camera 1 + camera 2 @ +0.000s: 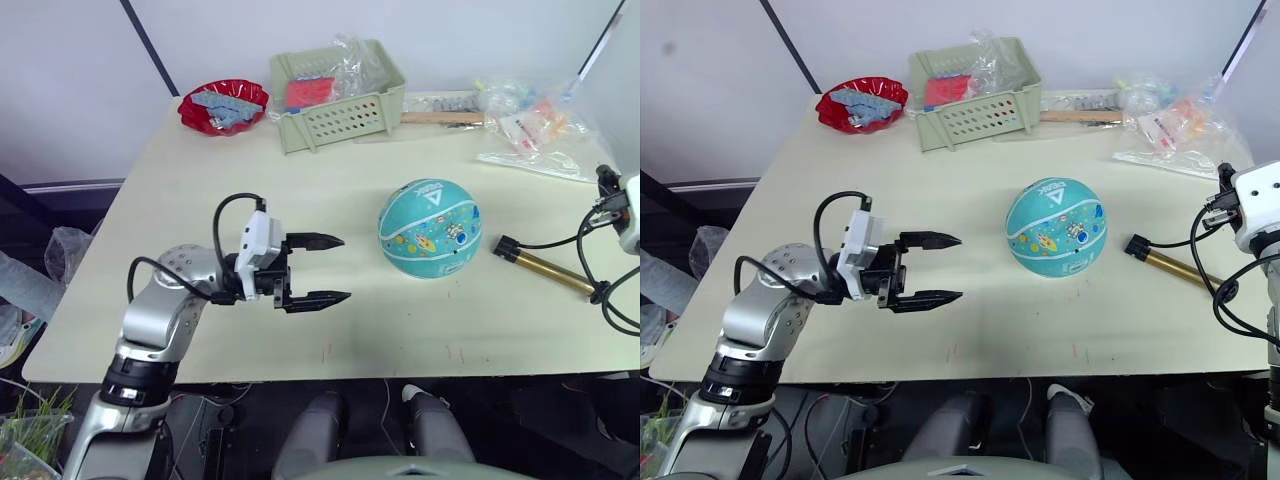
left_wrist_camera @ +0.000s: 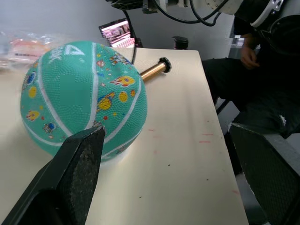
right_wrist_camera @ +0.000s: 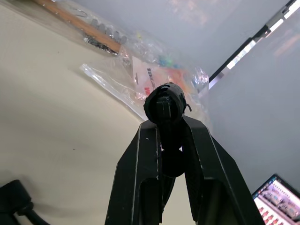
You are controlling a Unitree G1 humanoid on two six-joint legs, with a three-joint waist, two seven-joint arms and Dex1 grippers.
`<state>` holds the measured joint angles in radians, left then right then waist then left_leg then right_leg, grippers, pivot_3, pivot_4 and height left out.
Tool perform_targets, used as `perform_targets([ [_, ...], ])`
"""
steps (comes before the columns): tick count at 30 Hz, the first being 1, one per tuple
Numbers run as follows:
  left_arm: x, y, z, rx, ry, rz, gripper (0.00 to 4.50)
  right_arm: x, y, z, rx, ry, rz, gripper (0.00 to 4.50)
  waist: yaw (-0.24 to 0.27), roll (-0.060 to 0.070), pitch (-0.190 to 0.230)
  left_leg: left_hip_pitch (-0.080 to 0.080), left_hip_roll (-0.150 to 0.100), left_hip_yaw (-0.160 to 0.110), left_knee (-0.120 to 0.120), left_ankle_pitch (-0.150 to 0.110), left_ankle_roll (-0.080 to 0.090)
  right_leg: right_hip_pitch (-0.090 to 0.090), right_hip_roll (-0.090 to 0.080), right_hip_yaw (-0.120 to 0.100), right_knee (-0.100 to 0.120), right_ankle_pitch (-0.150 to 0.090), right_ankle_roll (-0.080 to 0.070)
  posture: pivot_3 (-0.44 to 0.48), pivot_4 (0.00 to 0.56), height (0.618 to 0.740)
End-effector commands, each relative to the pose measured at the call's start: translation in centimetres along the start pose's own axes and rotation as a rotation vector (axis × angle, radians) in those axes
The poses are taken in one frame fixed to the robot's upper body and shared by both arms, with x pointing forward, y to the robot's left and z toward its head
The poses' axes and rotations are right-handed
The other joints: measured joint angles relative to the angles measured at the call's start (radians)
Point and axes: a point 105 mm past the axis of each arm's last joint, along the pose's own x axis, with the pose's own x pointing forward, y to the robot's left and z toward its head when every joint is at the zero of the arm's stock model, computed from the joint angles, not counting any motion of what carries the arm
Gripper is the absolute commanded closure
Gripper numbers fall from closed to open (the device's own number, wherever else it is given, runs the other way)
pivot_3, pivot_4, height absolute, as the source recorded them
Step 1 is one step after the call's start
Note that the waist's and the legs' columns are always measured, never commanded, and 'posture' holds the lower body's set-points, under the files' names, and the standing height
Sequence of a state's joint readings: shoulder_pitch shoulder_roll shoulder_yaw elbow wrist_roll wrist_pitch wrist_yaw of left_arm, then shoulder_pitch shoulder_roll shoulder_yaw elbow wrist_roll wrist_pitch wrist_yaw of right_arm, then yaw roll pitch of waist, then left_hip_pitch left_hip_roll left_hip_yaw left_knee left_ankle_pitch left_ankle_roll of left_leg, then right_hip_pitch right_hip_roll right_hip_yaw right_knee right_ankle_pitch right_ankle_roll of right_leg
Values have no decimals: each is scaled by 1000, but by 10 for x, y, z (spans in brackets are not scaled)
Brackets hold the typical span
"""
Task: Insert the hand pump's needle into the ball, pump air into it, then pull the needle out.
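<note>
Nearest the table's point(image 1: 150, 200) front edge, on its left half, we see the left gripper point(image 1: 315, 270) hovering with its two black fingers spread wide and holding nothing, aimed toward the ball point(image 1: 430, 228). The teal ball rests on the table right of centre, its white triangle logo facing up, clear of the gripper. Just beyond the ball toward the right edge lies the hand pump point(image 1: 545, 262), its bronze-gold barrel flat on the table and a thin black hose running off its end cap. In the right wrist view, the right gripper point(image 3: 169, 123) is clamped on a small black fitting; we cannot make out the needle itself. Along the far edge we see a red bowl point(image 1: 224, 106), a pale green basket point(image 1: 338, 100) and clear plastic bags point(image 1: 530, 130).
</note>
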<state>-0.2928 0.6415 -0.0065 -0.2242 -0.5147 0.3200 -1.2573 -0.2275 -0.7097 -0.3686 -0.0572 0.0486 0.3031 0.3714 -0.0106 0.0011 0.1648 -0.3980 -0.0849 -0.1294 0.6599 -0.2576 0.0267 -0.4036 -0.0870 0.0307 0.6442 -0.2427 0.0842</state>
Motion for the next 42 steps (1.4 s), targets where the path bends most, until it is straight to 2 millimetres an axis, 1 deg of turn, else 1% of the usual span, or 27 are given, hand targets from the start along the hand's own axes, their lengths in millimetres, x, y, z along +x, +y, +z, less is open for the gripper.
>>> perform_targets([
  [1, -4, -5, 9, 36, -35, 11, 0, -5, -12, 2, -18, -17, -67, 4409, 0, 0, 0, 0, 0, 1, 0, 0, 0, -1, 0, 1, 1, 0, 0, 0, 150, 740],
  [4, -5, -5, 4, 32, -11, 25, 0, -9, -17, -6, -22, -7, -81, 4409, 1, 0, 0, 0, 0, 2, -1, 0, 0, -1, 0, 2, 1, 0, 0, 0, 150, 740],
  [5, -6, -5, 3, 33, -6, 28, 0, -10, -17, -8, -22, -6, -84, 3384, 1, 0, 0, 0, 0, 2, -1, 0, 0, -1, 0, 2, 1, 0, 0, 0, 150, 740],
  [6, -6, -5, 2, 29, -11, 36, 0, -11, -18, -9, -20, -5, -88, 3113, 1, 0, 0, 0, 0, 2, -1, 0, 0, -1, 0, 2, 1, 0, 0, 0, 150, 740],
  [7, -6, -5, 1, 26, -11, 38, 0, -13, -19, -10, -21, -6, -90, 2688, 0, 0, 0, 0, 0, 3, -1, 0, 0, -1, 0, 3, 1, 0, 0, 0, 150, 740],
  [8, -6, -5, 1, 24, -11, 40, 0, -15, -20, -10, -23, -7, -93, 2128, 0, 0, 0, 1, 0, 4, -1, 0, 0, -2, 0, 4, 2, 0, 0, 0, 150, 740],
  [9, -6, -5, 0, 22, -9, 43, 0, -16, -22, -10, -25, -9, -101, 1710, -1, 0, 0, 1, 0, 4, -1, 0, 0, -2, 0, 4, 2, 0, 0, 0, 150, 740],
  [10, -7, -5, -1, 22, -5, 44, 0, -18, -25, -10, -27, -12, -107, 1042, 0, 0, 0, 1, 0, 5, -1, 0, 0, -2, 0, 5, 2, 0, 0, 0, 150, 740],
  [12, -7, -5, -2, 25, 1, 49, 0, -21, -29, -9, -32, -16, -126, 17, -1, 0, 0, 1, 0, 6, -1, 0, 0, -2, 1, 6, 3, 0, 0, 0, 150, 740],
  [19, -6, -5, -3, 21, -1, 51, 0, -31, -45, -7, -43, -24, -191, 17, -1, 0, 0, 2, 1, 9, -1, 0, 0, -3, 1, 9, 6, 0, 0, 0, 150, 740],
  [21, -7, -4, -4, 18, -2, 54, 0, -33, -45, -6, -45, -35, -185, 17, -2, 0, 0, 2, 1, 9, -1, 0, 0, -4, 1, 10, 6, 0, 0, 0, 150, 740],
  [22, -7, -4, -5, 14, -3, 58, 0, -33, -41, -6, -29, -44, -167, 17, -2, 0, 0, 2, 1, 9, -1, 0, 0, -4, 1, 10, 7, 0, 0, 0, 150, 740],
  [27, -11, 1, -6, 2, -16, 97, 0, -35, -14, -4, 80, -98, -39, 17, -3, 0, 0, 3, 1, 10, -1, 0, 1, -4, 1, 11, 9, 0, 0, 0, 150, 740],
  [30, -14, 2, -10, -7, -14, 129, 0, -39, 7, -1, 143, -165, 68, 17, -3, 0, 0, 4, 1, 11, 0, -1, 3, -4, 1, 11, 10, 0, 0, 0, 150, 740],
  [33, -18, 2, -14, -23, -17, 173, 0, -44, 24, -5, 168, -185, 152, 17, -3, 0, 0, 5, 2, 11, 0, -2, 5, -4, 2, 12, 10, 0, 0, 0, 150, 740],
  [36, -23, 5, -19, -37, -20, 236, 0, -51, 39, -11, 250, -186, 247, 17, -2, 0, 0, 5, 2, 11, 0, -2, 5, -4, 1, 12, 11, 0, 0, 0, 150, 740],
  [40, -29, 2, -27, -25, 0, 279, 0, -62, 56, -15, 251, -192, 364, 17, -2, 0, 0, 6, 2, 11, 1, -2, 5, -4, 1, 12, 12, 0, 0, 0, 150, 740],
  [42, -38, 4, -37, -48, -13, 374, 0, -74, 74, -28, 271, -155, 481, 17, -2, 0, 0, 6, 2, 11, 1, -2, 5, -4, 1, 12, 12, 0, 0, 0, 150, 740],
])
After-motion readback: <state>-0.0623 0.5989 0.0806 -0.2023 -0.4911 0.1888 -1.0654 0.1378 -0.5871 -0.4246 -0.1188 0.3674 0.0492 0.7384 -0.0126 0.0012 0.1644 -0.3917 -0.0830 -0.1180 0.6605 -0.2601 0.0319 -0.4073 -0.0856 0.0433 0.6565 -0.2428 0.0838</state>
